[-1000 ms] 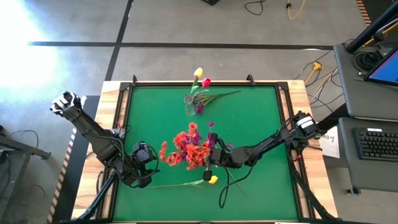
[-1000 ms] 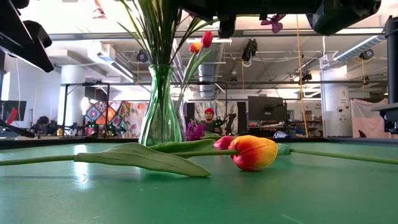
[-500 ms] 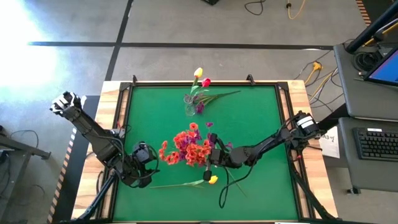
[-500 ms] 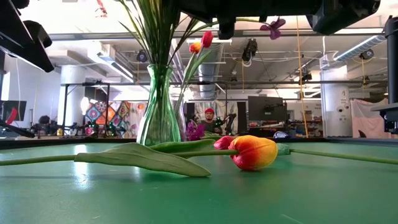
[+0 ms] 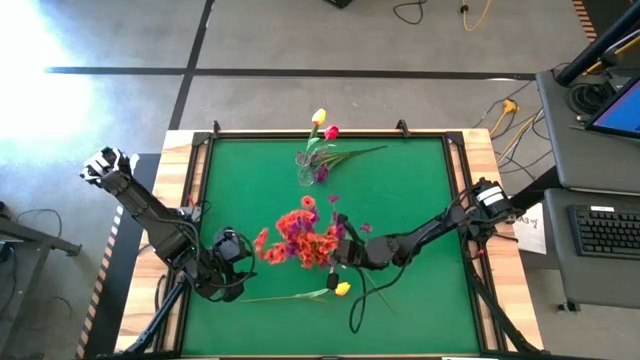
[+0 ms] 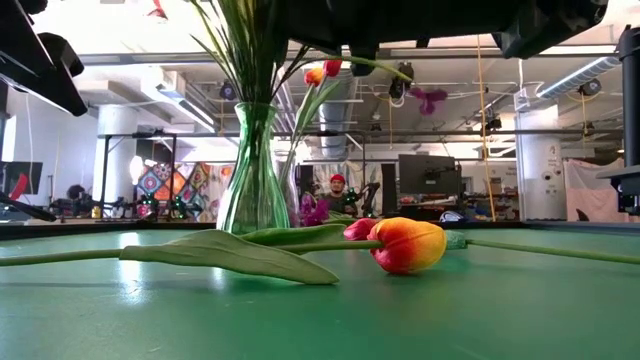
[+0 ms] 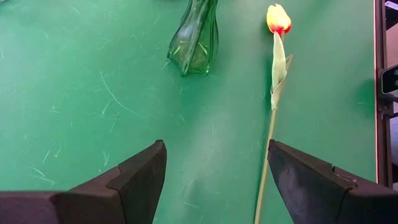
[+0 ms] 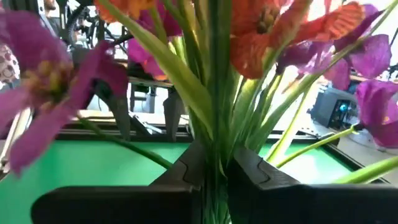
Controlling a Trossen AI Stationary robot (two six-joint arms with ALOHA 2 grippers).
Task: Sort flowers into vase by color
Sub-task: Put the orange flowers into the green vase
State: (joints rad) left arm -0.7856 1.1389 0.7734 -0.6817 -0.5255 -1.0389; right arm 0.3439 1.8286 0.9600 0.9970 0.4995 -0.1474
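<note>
A tight bundle of green stems stands in a vase at the closed fingers of the right gripper (image 8: 211, 177), which hold a thin stem at most, orange-red and purple sprays (image 5: 300, 238) fanning out just beyond its tips, over the middle of the table (image 5: 420, 190). Whether a stem is caught cannot be told; the blooms crowd the wrist view. The left gripper (image 7: 214, 180) is held wide apart and empty, low over the green surface, with the bunch's greenish glass vase (image 7: 194, 38) standing ahead of it and a yellow-red tulip (image 7: 278, 18) lying flat just beside that, its stem running back towards the fingers. A second small clear vase (image 5: 305, 170) is seen well beyond the right gripper, at the far edge, with a yellow tulip (image 5: 319, 117), a pink-red one (image 5: 331, 132) and something purple already leaning from it. The step in hand is judged to be the placing of a stem among the clustered sprays in the vase. Next, the right gripper would need to open and let go of any stem it holds.
</note>
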